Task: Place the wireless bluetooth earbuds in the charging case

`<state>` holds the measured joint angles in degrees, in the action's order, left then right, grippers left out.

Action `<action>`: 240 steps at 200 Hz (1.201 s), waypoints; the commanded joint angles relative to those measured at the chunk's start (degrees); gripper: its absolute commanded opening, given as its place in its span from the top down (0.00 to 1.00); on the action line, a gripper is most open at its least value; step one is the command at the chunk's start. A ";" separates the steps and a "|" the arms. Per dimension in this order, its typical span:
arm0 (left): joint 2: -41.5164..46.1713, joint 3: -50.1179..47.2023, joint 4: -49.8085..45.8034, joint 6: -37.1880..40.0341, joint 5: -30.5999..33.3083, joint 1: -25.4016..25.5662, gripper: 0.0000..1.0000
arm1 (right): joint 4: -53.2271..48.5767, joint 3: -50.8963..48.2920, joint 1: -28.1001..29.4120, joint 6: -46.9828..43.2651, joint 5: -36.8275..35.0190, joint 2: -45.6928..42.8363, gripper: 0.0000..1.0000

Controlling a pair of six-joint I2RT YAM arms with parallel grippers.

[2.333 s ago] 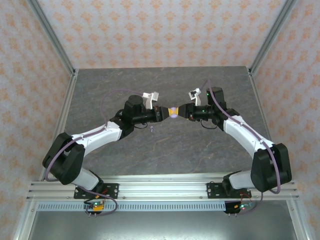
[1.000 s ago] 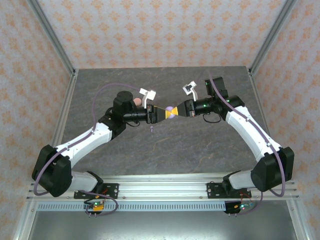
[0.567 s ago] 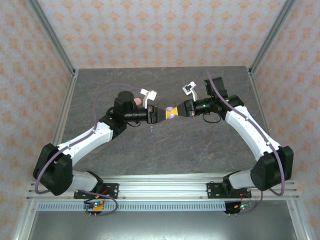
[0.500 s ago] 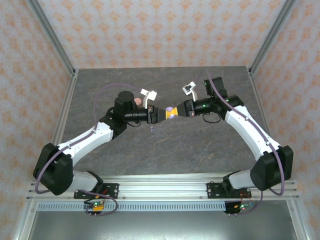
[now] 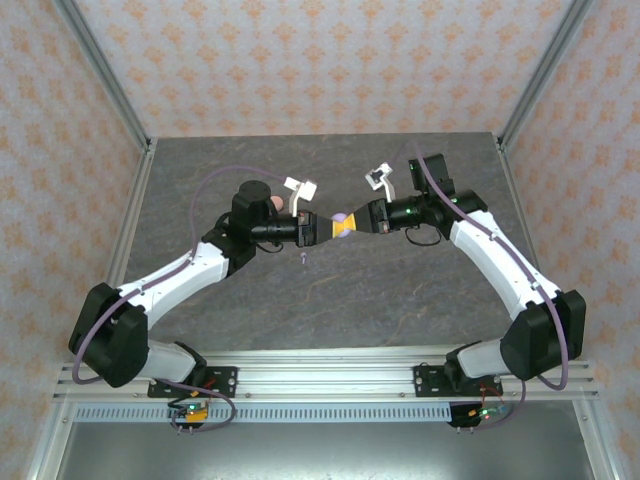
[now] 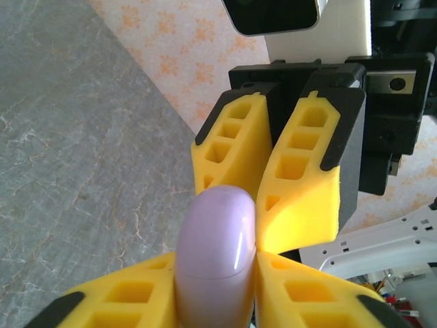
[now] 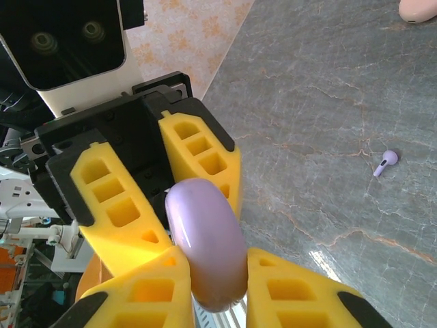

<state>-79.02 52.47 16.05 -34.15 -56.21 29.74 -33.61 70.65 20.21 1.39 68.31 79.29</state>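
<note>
pink case [image 7: 418, 8] cropped, lilac case [image 6: 215, 253] base hidden

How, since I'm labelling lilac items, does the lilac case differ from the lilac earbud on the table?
The lilac case is a smooth, rounded pebble; the lilac earbud is far smaller, with a stem. The case is held off the table between the left gripper and right gripper; the earbud lies loose on it. Both share the lilac colour.

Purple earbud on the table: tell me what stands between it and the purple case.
The case looks shut, so its lid blocks the earbud. It is clamped in the air between the left gripper and right gripper.
</note>
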 commanded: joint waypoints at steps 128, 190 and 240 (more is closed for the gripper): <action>2.16 -0.29 0.06 9.54 3.14 1.11 0.79 | -0.69 0.23 0.41 1.52 -11.22 -7.31 0.53; 5.13 -5.32 10.29 16.63 3.96 2.79 0.82 | -5.09 2.33 0.39 -2.38 -6.73 -7.13 0.52; 4.91 -5.47 9.29 22.41 6.94 3.98 0.84 | -6.31 2.37 0.51 -3.84 -4.68 -7.31 0.51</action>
<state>-74.39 46.35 22.68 -16.45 -50.96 33.41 -38.39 71.22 20.38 -0.19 61.52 72.90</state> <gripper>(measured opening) 0.214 0.486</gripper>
